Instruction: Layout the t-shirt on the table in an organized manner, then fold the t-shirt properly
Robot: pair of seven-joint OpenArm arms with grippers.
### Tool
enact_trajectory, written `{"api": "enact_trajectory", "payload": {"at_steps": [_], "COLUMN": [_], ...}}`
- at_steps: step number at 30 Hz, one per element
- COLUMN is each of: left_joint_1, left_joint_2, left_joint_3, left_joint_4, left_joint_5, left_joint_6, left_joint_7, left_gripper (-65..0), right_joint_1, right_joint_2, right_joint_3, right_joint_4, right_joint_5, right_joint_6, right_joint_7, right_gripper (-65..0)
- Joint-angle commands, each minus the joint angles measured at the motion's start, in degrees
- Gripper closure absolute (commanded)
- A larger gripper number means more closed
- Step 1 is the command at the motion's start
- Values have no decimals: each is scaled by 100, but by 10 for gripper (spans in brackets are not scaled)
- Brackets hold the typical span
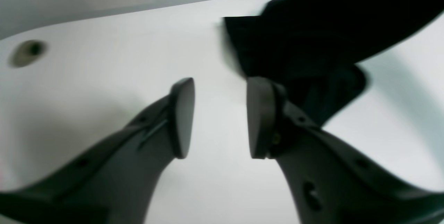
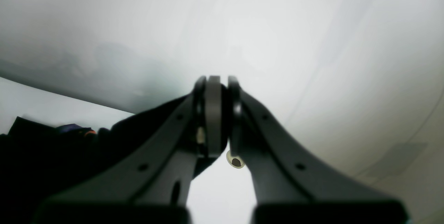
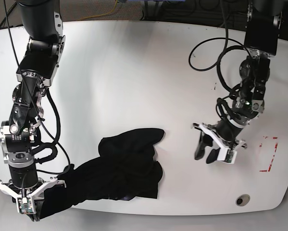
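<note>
Near the front edge of the table lies the t-shirt, bunched, long axis running sideways toward the right gripper, which is clamped on its end. Left gripper hangs apart, jaws parted and empty; shirt lies toward the robot's right from it.

Bare table between the arms — only the t-shirt intrudes.
</note>
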Motion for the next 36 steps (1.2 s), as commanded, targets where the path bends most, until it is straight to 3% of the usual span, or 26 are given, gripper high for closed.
{"api": "enact_trajectory", "payload": {"at_steps": [1, 9, 14, 23, 30, 36], "left_joint_1": [-122, -210, -456, -816, -1177, -1300], "left_joint_2": [164, 613, 823, 1369, 1623, 1667], "left_joint_3": [138, 824, 1176, 1255, 1237, 1263], "left_joint_4": [-22, -629, -1024, -2123, -2906, -3442], "left_joint_5": [120, 577, 867, 1518, 1676, 1685], "left_joint_6": [-37, -46, -46, -72, -72, -72], "left_joint_7": [-159, -142, -133, -159, -195, -537], "left_gripper": [-304, -498, -560, -572, -571, -570], "right_joint_1": [163, 154, 154, 154, 154, 146], "right_joint_2": [84, 84, 84, 84, 84, 84], "right_joint_3": [50, 41, 41, 50, 67, 76], "right_joint_4": [96, 87, 87, 96, 96, 96], "right_joint_5": [-43, -17, -8, 1, 10, 10], "right_joint_6": [-57, -57, -57, -57, -57, -48], "right_joint_7": [165, 165, 165, 165, 165, 165], "right_gripper": [0, 0, 0, 0, 0, 0]}}
